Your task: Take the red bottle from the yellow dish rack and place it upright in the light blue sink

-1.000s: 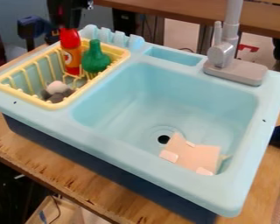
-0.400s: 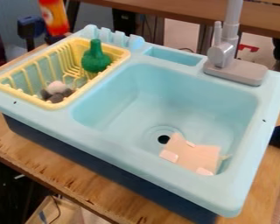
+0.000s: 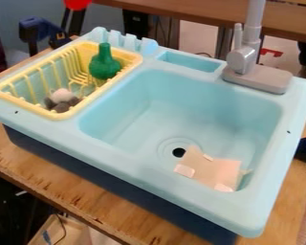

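- Supporting the assembly, a worn wooden tabletop [image 3: 85, 198] spans the foreground beneath the light-blue toy sink [image 3: 168, 179].
- Within the basin's near right part, a flat, pale-pink piece [image 3: 210, 170] lies just beside the round drain hole [image 3: 179, 152].
- At the left, a yellow rack [image 3: 61, 116] is set into the sink; its near end contains a white-and-grey item [image 3: 61, 98].
- Farther back in the rack, a green, narrow-necked object [image 3: 104, 64] stands near the right side.
- At the far right rim, a grey faucet [image 3: 244, 57] rises from its base.
- Beyond the rack, the rounded red end of a bottle [image 3: 78, 4] appears at the top edge, left of centre, well apart from the basin; how far the gripper is open, and what it holds, cannot be told.
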You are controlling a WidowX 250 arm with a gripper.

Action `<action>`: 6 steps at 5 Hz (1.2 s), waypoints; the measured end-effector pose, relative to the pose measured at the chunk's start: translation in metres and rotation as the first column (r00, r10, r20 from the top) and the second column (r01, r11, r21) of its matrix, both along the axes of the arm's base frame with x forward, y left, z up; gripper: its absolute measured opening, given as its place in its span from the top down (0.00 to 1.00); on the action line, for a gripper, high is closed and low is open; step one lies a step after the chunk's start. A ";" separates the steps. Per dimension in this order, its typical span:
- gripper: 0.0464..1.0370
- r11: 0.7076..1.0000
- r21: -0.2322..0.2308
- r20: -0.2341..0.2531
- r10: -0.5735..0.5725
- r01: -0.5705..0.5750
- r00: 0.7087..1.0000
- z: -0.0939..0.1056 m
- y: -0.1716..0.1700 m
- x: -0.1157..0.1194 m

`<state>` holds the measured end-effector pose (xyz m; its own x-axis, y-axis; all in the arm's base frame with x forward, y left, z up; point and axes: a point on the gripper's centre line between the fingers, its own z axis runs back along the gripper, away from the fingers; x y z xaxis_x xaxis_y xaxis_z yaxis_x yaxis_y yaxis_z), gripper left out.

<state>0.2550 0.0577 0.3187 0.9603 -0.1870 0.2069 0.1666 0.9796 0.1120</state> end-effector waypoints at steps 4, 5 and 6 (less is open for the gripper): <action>0.70 0.988 0.018 -0.303 -0.143 0.156 0.942 -0.104 -0.110 0.015; 0.70 0.988 0.039 -0.343 -0.127 0.149 0.931 -0.120 -0.116 0.037; 0.70 0.988 0.056 -0.338 -0.115 0.142 0.934 -0.123 -0.118 0.060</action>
<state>0.3149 -0.0606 0.1961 0.9381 -0.3164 -0.1410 0.3318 0.9377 0.1034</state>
